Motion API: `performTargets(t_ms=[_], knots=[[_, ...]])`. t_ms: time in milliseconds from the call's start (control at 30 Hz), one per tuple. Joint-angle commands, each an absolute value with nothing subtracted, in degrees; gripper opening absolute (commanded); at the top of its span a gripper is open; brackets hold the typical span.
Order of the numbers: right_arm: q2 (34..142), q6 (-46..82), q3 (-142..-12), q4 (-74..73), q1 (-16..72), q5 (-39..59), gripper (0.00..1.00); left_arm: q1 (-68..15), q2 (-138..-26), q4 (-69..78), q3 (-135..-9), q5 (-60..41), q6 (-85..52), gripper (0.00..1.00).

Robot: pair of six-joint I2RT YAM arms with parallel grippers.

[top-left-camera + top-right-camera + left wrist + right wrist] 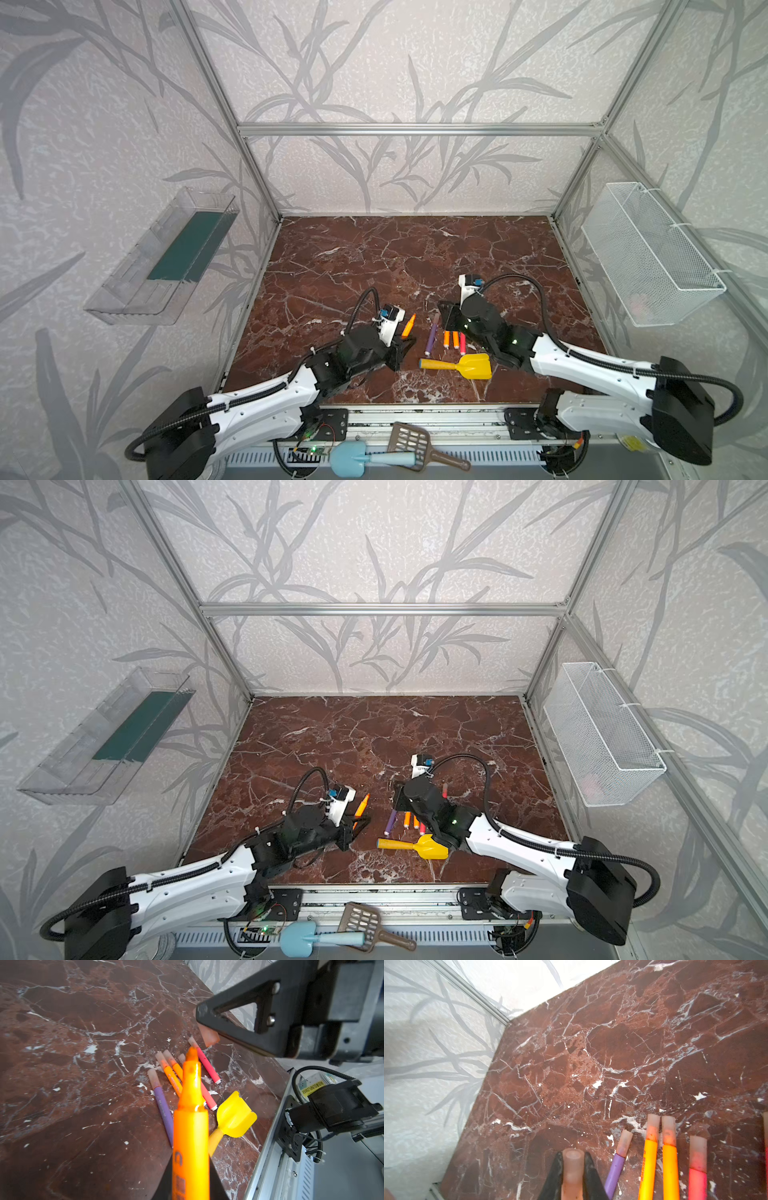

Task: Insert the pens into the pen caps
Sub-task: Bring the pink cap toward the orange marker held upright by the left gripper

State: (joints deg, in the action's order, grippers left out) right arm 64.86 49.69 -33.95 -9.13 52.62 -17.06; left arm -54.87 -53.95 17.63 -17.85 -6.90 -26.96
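Plainly bare-tipped orange pen [191,1136]; translucent pinkish cap [573,1169], perhaps empty.

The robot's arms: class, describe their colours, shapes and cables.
Both arms, left arm and right arm, have white tapered shells, black joints and black ribbed cable loops. Each wrist carries a small white camera block with a blue part. Gripper fingers are black open triangles.

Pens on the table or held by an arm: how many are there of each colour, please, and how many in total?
Orange pens: 3
Red-pink pens: 2
Purple pen: 1
Total: 6
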Motion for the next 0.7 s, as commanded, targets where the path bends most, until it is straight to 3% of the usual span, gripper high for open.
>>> performTargets(t_ms=[0, 200, 667], knots=[[61.59, 53.66, -29.38, -22.48, 52.25, -15.09, 0.05, -57.16, -55.63, 24.14, -19.61, -5.36, -26.4, 0.0], [60.0, 55.19, -26.89, -28.56, 52.29, -11.53, 0.03, -59.83, -60.07, 31.59, -19.12, -5.44, -27.64, 0.0], [62.03, 56.69, -26.92, -34.13, 53.54, -9.53, 0.0, -60.96, -64.08, 31.94, -20.77, -0.54, -28.91, 0.0]])
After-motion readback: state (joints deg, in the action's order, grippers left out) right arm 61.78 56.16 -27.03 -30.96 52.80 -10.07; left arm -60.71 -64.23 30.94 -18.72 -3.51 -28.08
